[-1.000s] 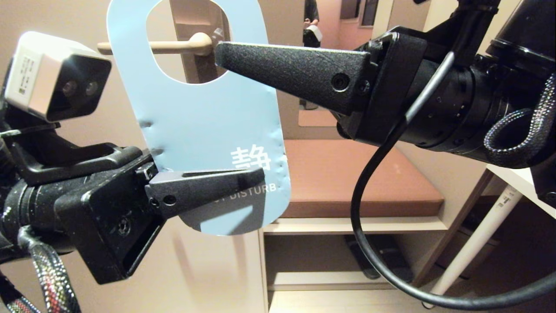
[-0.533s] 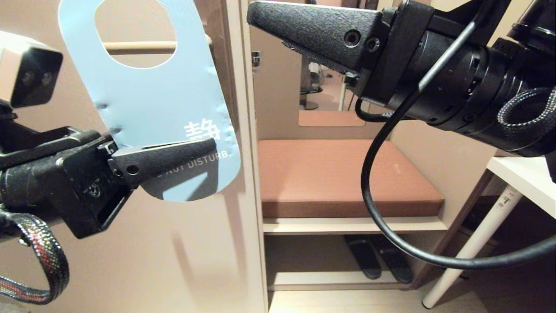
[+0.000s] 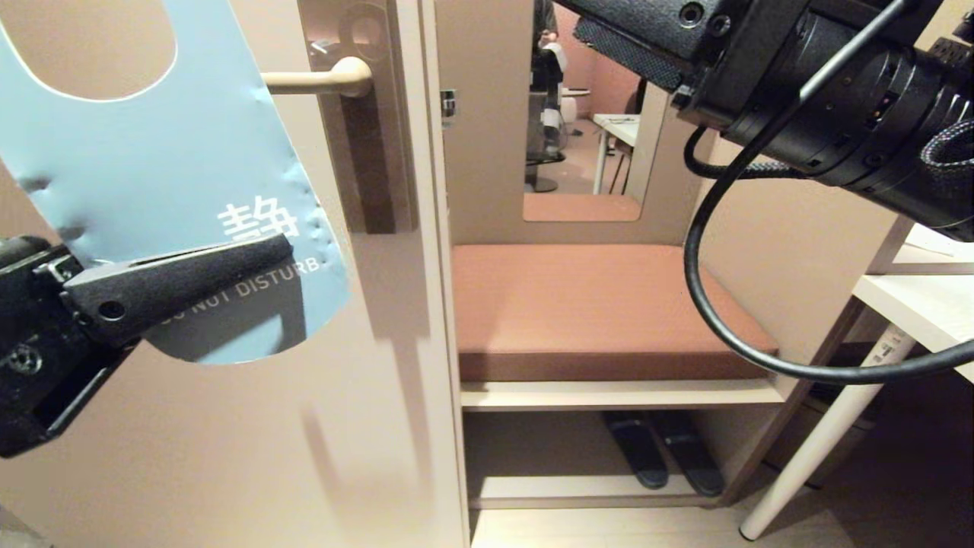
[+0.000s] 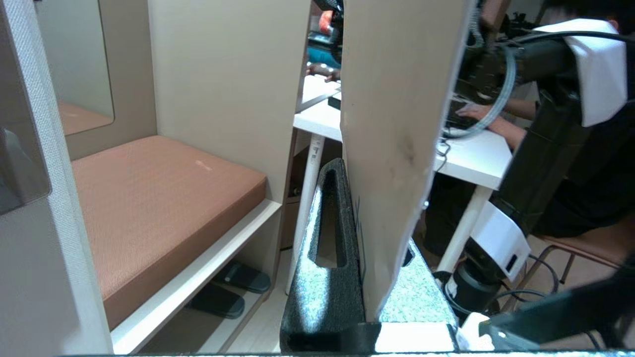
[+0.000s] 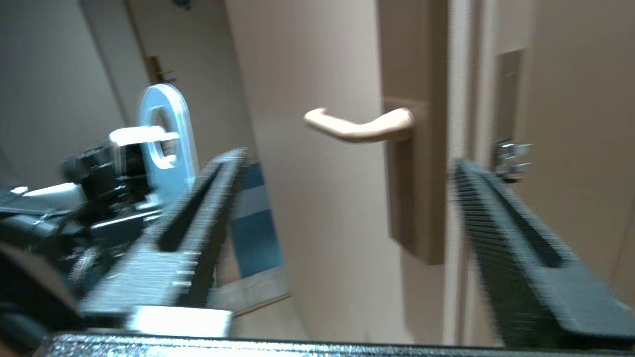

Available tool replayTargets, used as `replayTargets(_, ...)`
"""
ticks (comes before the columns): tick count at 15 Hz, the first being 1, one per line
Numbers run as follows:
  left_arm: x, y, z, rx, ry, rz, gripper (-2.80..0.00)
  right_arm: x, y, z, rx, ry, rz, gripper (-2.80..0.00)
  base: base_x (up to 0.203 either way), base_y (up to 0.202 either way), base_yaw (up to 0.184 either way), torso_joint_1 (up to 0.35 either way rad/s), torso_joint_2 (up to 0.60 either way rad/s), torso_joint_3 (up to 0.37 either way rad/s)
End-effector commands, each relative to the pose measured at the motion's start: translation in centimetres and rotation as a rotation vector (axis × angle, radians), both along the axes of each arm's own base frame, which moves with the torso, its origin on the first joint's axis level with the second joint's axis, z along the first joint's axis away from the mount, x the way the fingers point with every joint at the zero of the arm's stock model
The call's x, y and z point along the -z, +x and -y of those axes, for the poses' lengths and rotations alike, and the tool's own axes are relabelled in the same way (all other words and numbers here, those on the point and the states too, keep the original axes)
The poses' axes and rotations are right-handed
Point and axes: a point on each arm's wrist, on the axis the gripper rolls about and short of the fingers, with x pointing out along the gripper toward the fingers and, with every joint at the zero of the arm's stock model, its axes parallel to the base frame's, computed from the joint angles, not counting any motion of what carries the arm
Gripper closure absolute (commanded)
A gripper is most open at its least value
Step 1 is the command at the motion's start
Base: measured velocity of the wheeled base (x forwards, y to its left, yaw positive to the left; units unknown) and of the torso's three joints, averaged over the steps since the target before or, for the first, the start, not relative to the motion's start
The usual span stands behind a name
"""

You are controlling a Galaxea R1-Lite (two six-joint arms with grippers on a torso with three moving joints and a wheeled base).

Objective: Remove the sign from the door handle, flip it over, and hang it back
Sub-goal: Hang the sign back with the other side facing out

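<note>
A: While the sign (image 3: 152, 175) shows its blue "DO NOT DISTURB" face, left of the door handle (image 3: 316, 78) and clear of it, the left claw (image 3: 183, 278) is clamped on its lower end.

B: Then the turning-over step is, I think, next; the right claw (image 5: 342, 238) stands wide and empty near the handle.

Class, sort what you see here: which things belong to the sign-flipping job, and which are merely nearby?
Job:
- blue-grey card sign
- cream lever door handle
- left gripper, shut on the sign
- right gripper, open

Nearby:
- brown bench cushion
- dark slippers
- white table
</note>
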Motion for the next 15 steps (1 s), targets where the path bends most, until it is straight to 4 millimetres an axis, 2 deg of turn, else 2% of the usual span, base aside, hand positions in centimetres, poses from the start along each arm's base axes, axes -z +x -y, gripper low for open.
replayTargets(1, -0.2, -1.5, -0.6, 0.001, -0.015, 0.032, 0.0, -0.6, 0.0, 1.4, 0.04, 0.014, 0.017, 0.0, 0.0, 0.0, 0.0, 0.0, 0.0, 0.0)
replayTargets(5, -0.2, -2.7, -1.2, -0.013, -0.029, 0.059, 0.0, -0.4, 0.8, 3.6, 0.203, 0.006, 0.035, 0.0, 0.0, 0.0, 0.0, 0.0, 0.0, 0.0)
replayTargets(8, -0.3, -2.9, -1.9, -0.061, -0.03, 0.072, 0.0, 0.7, 1.0, 6.1, 0.317, -0.041, 0.028, 0.0, 0.0, 0.0, 0.0, 0.0, 0.0, 0.0)
replayTargets(10, 0.0, -2.9, -2.2, -0.09, -0.025, 0.066, 0.0, 2.4, 1.2, 9.0, 0.43, -0.096, 0.004, 0.0, 0.0, 0.0, 0.0, 0.0, 0.0, 0.0)
replayTargets(12, 0.1, -2.8, -2.4, -0.109, -0.022, 0.067, 0.0, 4.9, 0.5, 12.1, 0.551, -0.16, -0.046, 0.0, 0.0, 0.0, 0.0, 0.0, 0.0, 0.0)
replayTargets(14, 0.1, -2.8, -2.4, -0.112, -0.021, 0.069, 0.0, 8.0, -1.3, 15.0, 0.671, -0.241, -0.094, 0.0, 0.0, 0.0, 0.0, 0.0, 0.0, 0.0)
replayTargets(15, 0.1, -2.8, -2.4, -0.113, -0.021, 0.068, 0.0, 9.5, -2.8, 16.3, 0.731, -0.278, -0.113, 0.0, 0.0, 0.0, 0.0, 0.0, 0.0, 0.0)
